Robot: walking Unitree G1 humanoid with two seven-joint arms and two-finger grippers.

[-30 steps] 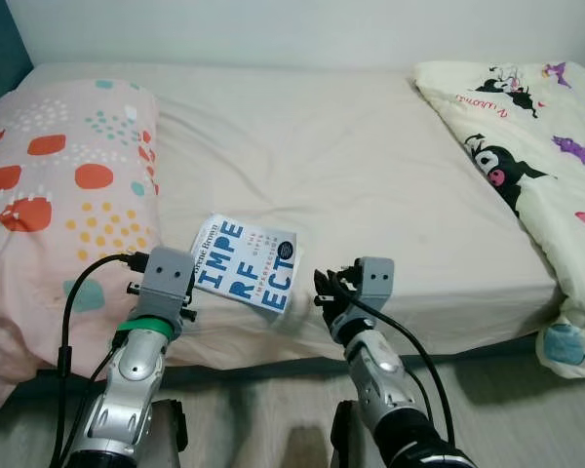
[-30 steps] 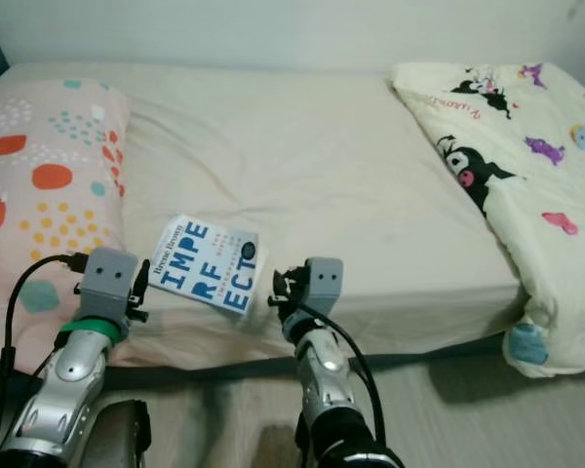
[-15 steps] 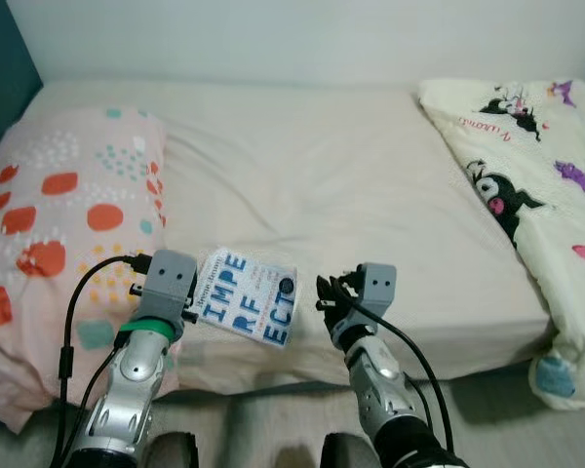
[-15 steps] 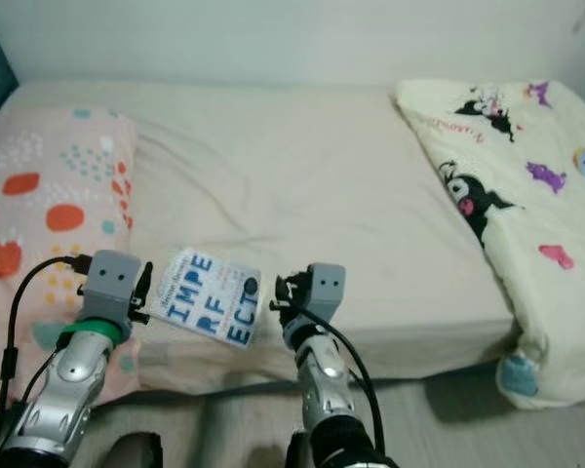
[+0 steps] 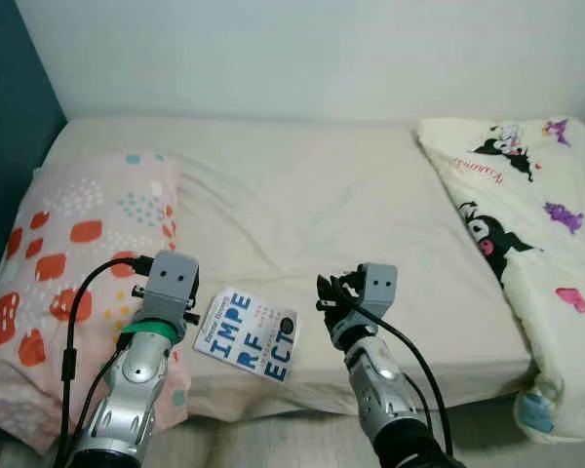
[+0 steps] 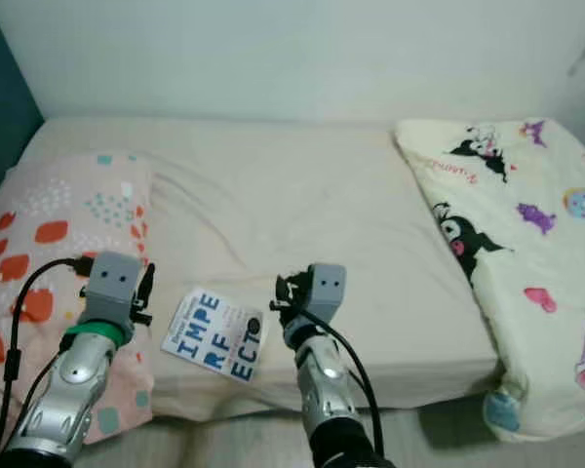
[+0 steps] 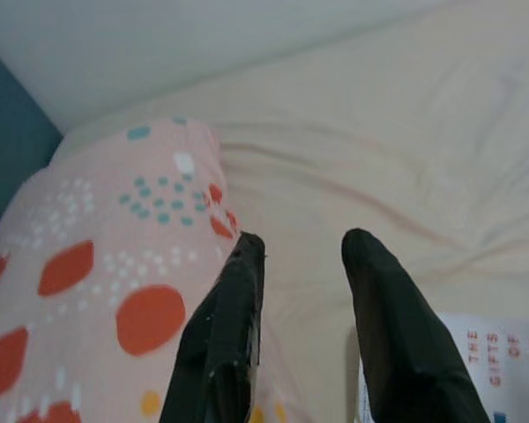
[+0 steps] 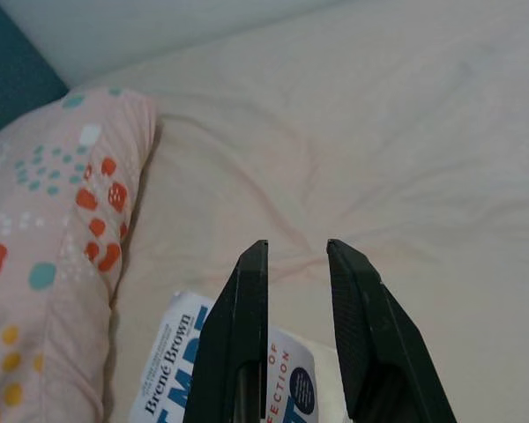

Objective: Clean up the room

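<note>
I am holding both arms raised over the near edge of the bed, because the book is lying flat on the sheet between them, close to the mattress edge and just beside the spotted pillow. My left gripper is hovering with its fingers apart, the book just below and to its right, the pillow beneath it. My right gripper is also hovering with fingers parted and empty, the book just to its left. Neither is touching the book yet; I judge a pickup is coming. Compared with a second ago, my head has pulled back: the bed is looking smaller and more wall is showing, while the book itself is lying as before.
</note>
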